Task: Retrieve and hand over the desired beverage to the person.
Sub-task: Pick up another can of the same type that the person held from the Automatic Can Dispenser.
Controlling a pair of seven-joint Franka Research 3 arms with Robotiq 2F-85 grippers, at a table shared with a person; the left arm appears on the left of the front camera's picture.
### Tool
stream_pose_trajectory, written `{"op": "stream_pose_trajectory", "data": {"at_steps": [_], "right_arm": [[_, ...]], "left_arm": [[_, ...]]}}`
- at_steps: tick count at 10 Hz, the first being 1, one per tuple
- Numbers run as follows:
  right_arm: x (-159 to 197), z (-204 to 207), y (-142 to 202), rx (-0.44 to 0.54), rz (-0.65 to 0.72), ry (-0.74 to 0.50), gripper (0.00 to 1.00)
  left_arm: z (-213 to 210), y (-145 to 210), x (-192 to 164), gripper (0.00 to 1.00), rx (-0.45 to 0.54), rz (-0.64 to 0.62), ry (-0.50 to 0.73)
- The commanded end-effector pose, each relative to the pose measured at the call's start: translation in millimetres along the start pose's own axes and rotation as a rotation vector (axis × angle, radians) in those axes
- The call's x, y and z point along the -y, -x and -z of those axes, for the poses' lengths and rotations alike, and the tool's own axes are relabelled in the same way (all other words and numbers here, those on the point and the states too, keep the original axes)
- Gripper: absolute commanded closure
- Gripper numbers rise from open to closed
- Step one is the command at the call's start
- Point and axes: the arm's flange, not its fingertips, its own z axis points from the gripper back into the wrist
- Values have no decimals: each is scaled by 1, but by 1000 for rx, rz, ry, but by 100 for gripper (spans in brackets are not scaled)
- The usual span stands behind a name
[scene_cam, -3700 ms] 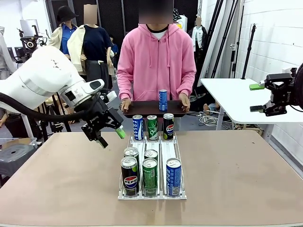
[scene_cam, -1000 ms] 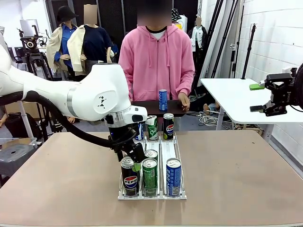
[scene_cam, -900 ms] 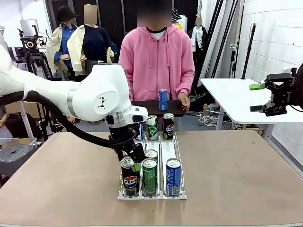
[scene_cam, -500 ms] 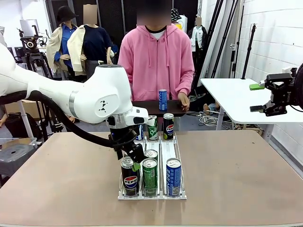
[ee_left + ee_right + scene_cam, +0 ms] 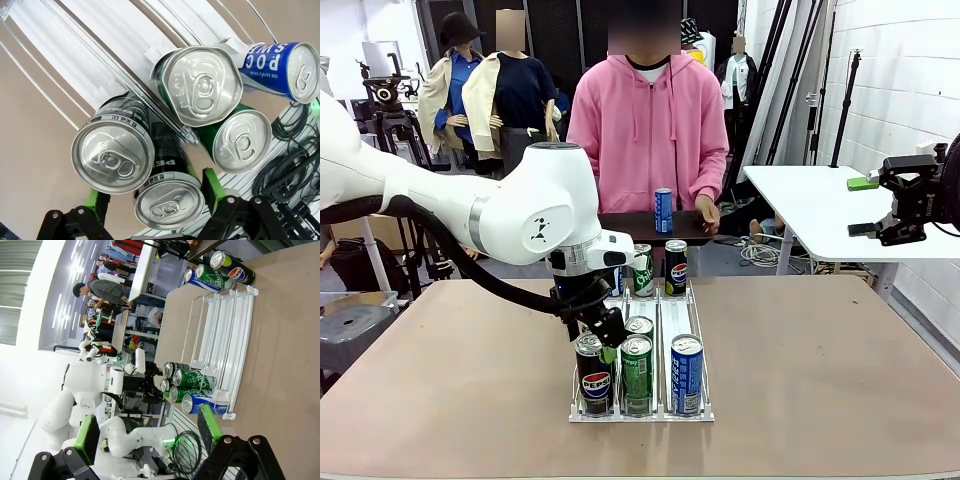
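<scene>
claw on left arm [image 5: 153, 192] open astride glossy black cylindrical can [image 5: 169, 204]; right claw [image 5: 150, 431] open

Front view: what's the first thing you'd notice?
The big white left arm reaches down into the can rack, its jaws either side of a black can in the left row. Behind stands the person in pink, holding a tray with one blue can.

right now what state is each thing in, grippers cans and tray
left gripper, open, fingers either side of the front black pepsi can
right gripper, open, empty, held up at the side
front black pepsi can, upright in the rack
green can beside it, upright
tray, held level by the person
blue can on the tray, upright
</scene>
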Motion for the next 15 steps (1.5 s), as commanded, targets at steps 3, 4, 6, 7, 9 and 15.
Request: {"op": "stream_pose_trajectory", "data": {"at_steps": [3,4,6,7,9,15], "right_arm": [[0,-1,-1,-5,-1,5,0],[0,-1,-1,-5,-1,5,0],[0,-1,-1,-5,-1,5,0],[0,-1,-1,-5,-1,5,0],[0,-1,-1,-5,-1,5,0],[0,-1,-1,-5,-1,5,0]], "left_arm": [[3,-2,4,54,9,-45,-54],[3,-2,4,74,6,-49,-55],[4,-3,4,100,-4,-58,-61],[4,-3,3,100,-2,-62,-61],[4,-3,1,100,28,-105,-57],[0,0,4,100,0,-44,-14]]}}
